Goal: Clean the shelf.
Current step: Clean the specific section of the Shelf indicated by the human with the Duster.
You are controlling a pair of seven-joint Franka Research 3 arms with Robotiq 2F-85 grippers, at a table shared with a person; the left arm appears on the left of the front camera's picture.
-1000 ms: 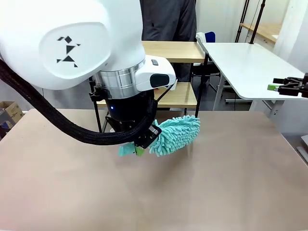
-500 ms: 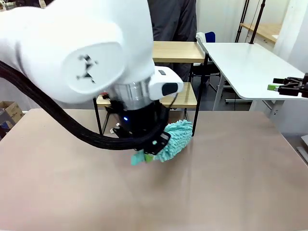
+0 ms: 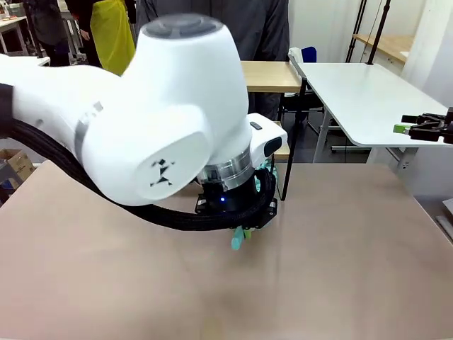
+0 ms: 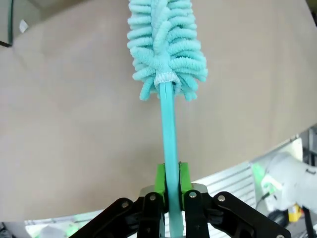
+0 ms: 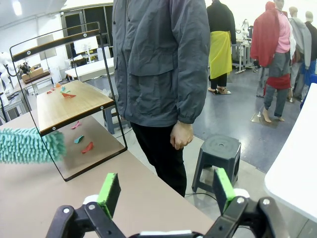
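- Where the left arm [image 3: 141,120] bends low over the brown table [image 3: 340,269], the left gripper [image 4: 168,179] is clamped tight on the thin teal handle of a duster [image 4: 166,44], a green pad pressing it from each side.
- Its fluffy head points straight away from the wrist, above the tabletop; contact with the surface cannot be judged.
- Past the table's right edge, the right gripper [image 5: 166,191] hangs with its jaws spread wide and nothing between them.
- At the table's far edge stands the shelf [image 5: 69,106], upright, the duster head just beside its near corner.
- Small red and teal scraps [image 5: 79,140] lie on the lower board and on the table under it.
- Behind the shelf stands a person in a grey jacket [image 5: 158,64], one hand [image 5: 181,136] hanging down.
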